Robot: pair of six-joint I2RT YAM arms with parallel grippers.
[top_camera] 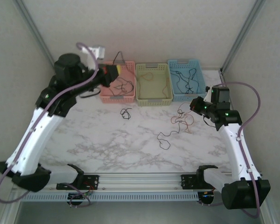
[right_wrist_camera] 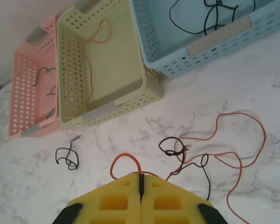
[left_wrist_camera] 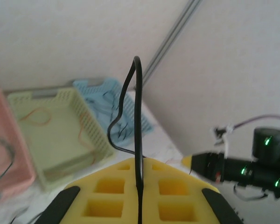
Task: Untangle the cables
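Left pincer [left_wrist_camera: 139, 163] tight on upright black cable [left_wrist_camera: 137, 93]; right pincer [right_wrist_camera: 141, 176] tight on red-orange cable [right_wrist_camera: 126, 154]

Left arm [top_camera: 42, 126] is extended forward with elbow raised. Left gripper [top_camera: 113, 73] is held high, jaws closed on a black cable [left_wrist_camera: 138, 116]. Right arm [top_camera: 238, 140] is bent inward. Right gripper [top_camera: 194, 103] is held low, jaws closed on a red cable [right_wrist_camera: 126, 158].

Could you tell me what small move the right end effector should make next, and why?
Probably a slow lift of the right end effector, drawing the red-orange cable up and away from the black cable. It is shut on a loop of the red-orange cable, which is tangled with the black one on the table just beyond; a gentle pull should show whether it slides free.
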